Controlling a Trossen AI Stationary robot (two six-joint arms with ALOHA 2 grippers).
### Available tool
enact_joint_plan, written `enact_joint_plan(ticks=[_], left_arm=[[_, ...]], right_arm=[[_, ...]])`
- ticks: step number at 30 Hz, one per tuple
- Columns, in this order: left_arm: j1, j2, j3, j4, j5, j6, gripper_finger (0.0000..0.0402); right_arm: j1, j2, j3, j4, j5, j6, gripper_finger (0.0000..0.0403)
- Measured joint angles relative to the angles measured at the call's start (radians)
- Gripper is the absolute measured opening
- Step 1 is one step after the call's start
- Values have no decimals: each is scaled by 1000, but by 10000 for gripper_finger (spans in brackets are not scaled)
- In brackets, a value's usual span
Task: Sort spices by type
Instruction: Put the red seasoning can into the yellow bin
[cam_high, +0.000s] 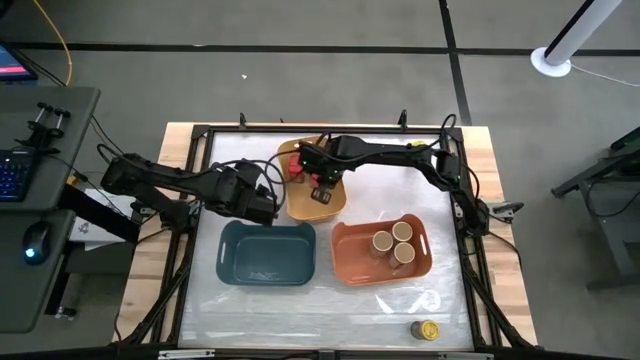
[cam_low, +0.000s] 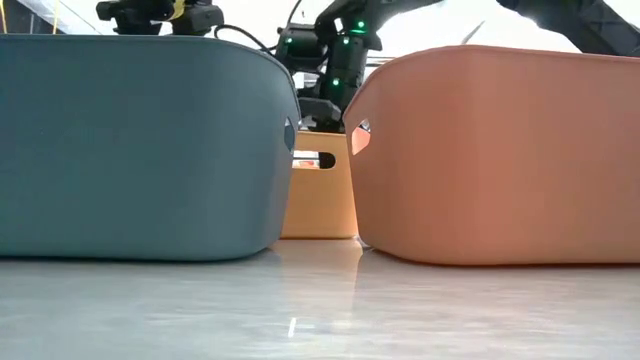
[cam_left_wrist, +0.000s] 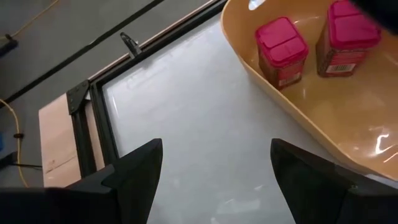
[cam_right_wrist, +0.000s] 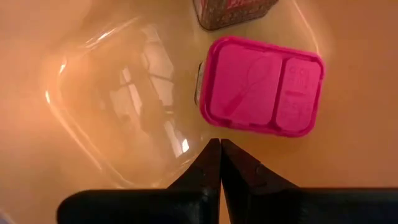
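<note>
Two red tins (cam_left_wrist: 283, 51) (cam_left_wrist: 344, 37) stand upright in the yellow bin (cam_high: 330, 205). My right gripper (cam_right_wrist: 219, 144) hangs over this bin (cam_high: 320, 190), shut, with its tips just beside one tin's pink-red lid (cam_right_wrist: 261, 87) and holding nothing. Three tan-lidded jars (cam_high: 392, 243) stand in the orange bin (cam_high: 350, 262). One yellow-lidded jar (cam_high: 427, 329) stands on the table near its near edge; the other is out of view. My left gripper (cam_left_wrist: 214, 152) is open above bare table, left of the yellow bin and behind the teal bin (cam_high: 267, 265).
The teal bin (cam_low: 140, 150) and the orange bin (cam_low: 500, 150) stand side by side at the near middle of the table, with the yellow bin (cam_low: 320, 190) behind the gap between them. A black frame (cam_left_wrist: 93, 124) runs round the table top.
</note>
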Motion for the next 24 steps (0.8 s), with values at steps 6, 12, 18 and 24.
enact_joint_plan(ticks=[6, 12, 18, 24], left_arm=[[0, 0, 0, 0, 7, -1, 282], [0, 0, 0, 0, 39, -1, 282], [-7, 0, 0, 3, 49, -1, 282], [-13, 0, 0, 6, 50, -9, 282]], right_arm=[[0, 15, -1, 13, 76, -1, 0], [-6, 50, -1, 20, 114, -8, 0], [-6, 53, -1, 45, 216, -8, 0], [-16, 54, -1, 79, 260, -19, 0]])
